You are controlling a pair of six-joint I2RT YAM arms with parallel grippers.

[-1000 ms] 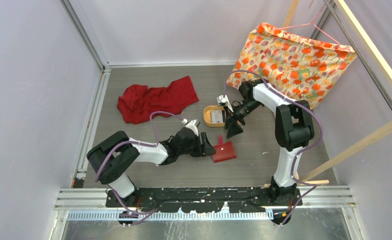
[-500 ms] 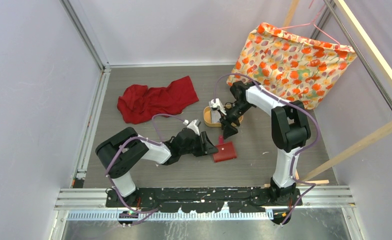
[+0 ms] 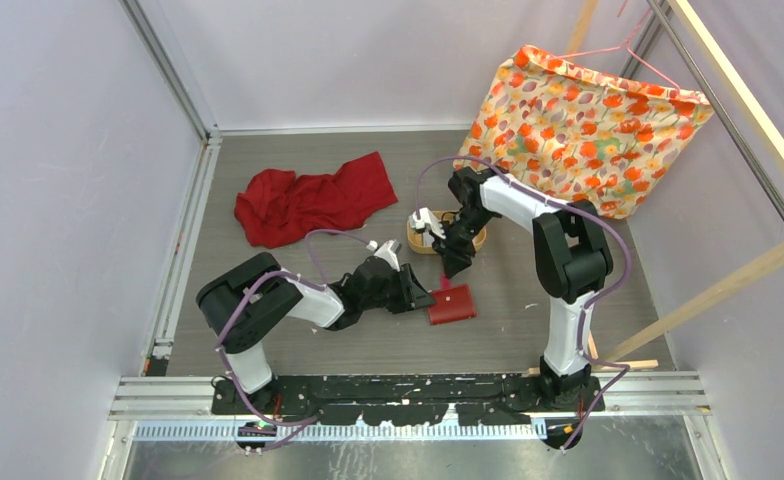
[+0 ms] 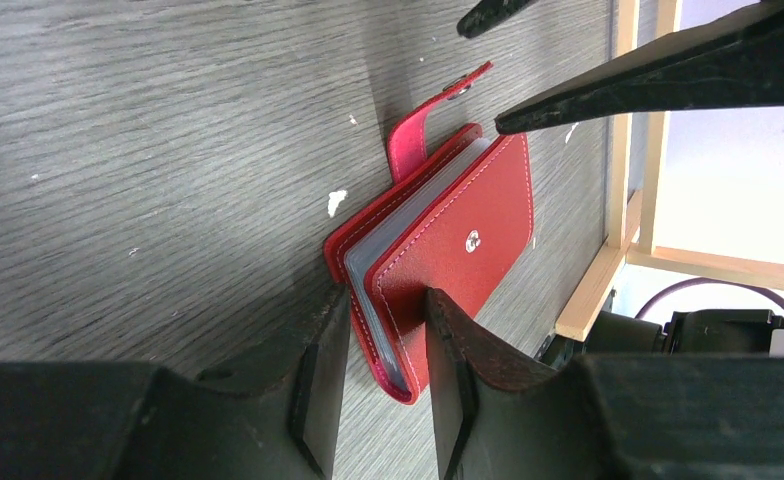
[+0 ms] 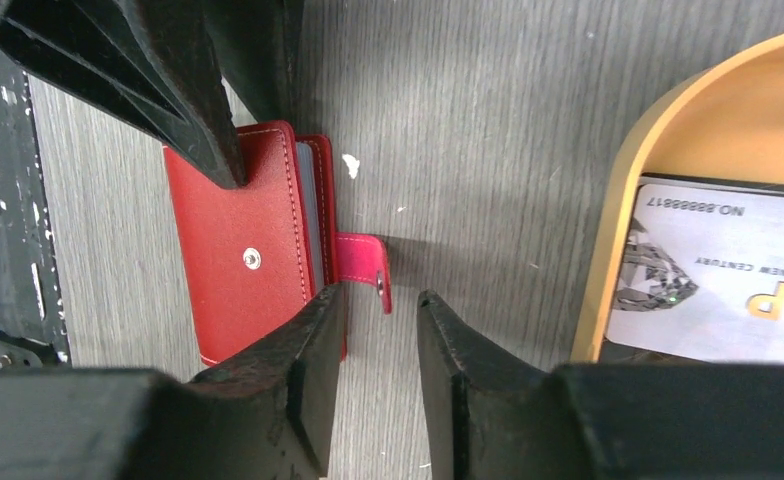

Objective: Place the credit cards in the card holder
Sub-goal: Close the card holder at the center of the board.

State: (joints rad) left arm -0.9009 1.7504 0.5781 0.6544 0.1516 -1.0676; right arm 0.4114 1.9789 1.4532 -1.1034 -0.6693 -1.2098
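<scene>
As the left hand [image 4: 384, 300] straddles the card holder [image 4: 458, 225], right hand [image 5: 378, 296] narrow, a credit card [image 5: 713, 270] reads VIP.

We see a robotics lab cell: plain white panel walls [image 3: 58, 220], alu. rail [image 3: 658, 392] w/ robot arms [image 3: 566, 340] bolted on, bench [image 3: 508, 330].

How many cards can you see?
1: a card lying in the tan tray. More could hide under it or inside the wallet.
</scene>
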